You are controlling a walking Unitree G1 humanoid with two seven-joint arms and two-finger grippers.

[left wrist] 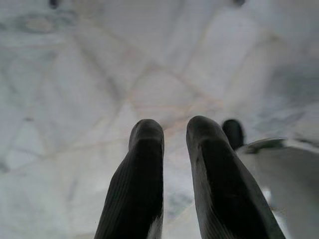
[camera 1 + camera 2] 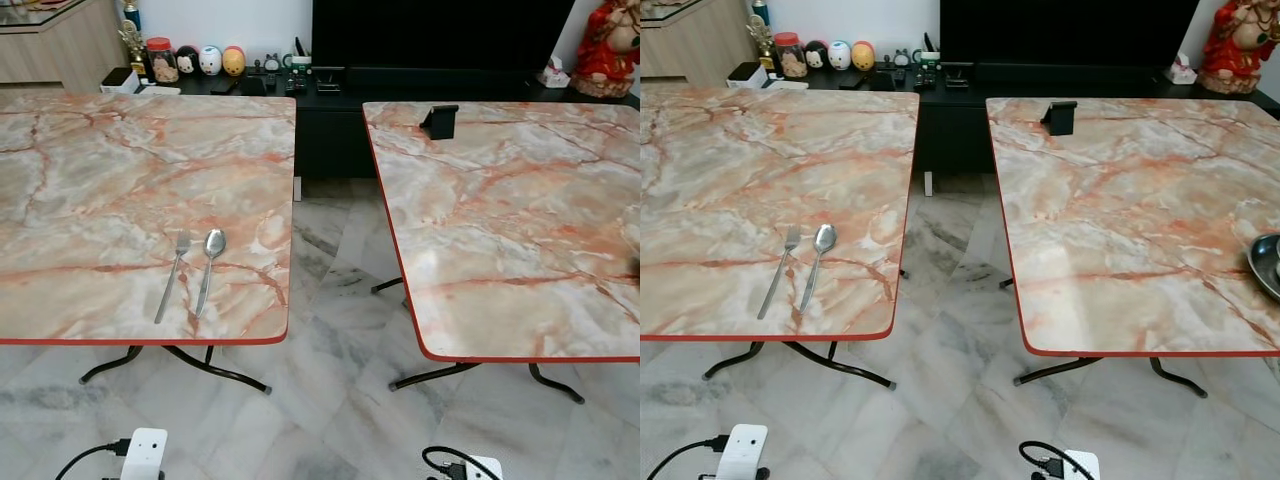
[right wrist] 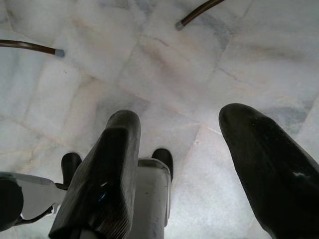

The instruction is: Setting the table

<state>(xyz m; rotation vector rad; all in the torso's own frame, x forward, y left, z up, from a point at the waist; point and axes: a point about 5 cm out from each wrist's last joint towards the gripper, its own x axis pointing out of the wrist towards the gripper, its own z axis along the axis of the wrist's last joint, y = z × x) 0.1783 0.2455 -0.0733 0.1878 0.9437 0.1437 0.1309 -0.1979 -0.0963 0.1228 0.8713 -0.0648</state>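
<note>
Two marble-patterned tables with red edging stand side by side on a pale marble floor (image 2: 330,400), a gap between them. The left table (image 2: 120,170) carries a fork (image 2: 172,276) and a spoon (image 2: 209,268) lying parallel, just beside each other near its front right corner, fork to the left, both heads pointing away from the robot. The right table (image 2: 1120,200) carries a small black stand (image 2: 1061,117) near its far left corner, and the rim of a dark metal bowl (image 2: 1266,263) at the picture's right edge. Behind the tables, a black cabinet (image 2: 330,85) holds small figurines and jars. The left gripper (image 1: 173,130) hangs over the floor, its fingers slightly apart and holding nothing. The right gripper (image 3: 184,122) also hangs over the floor, fingers spread wide, empty.
</note>
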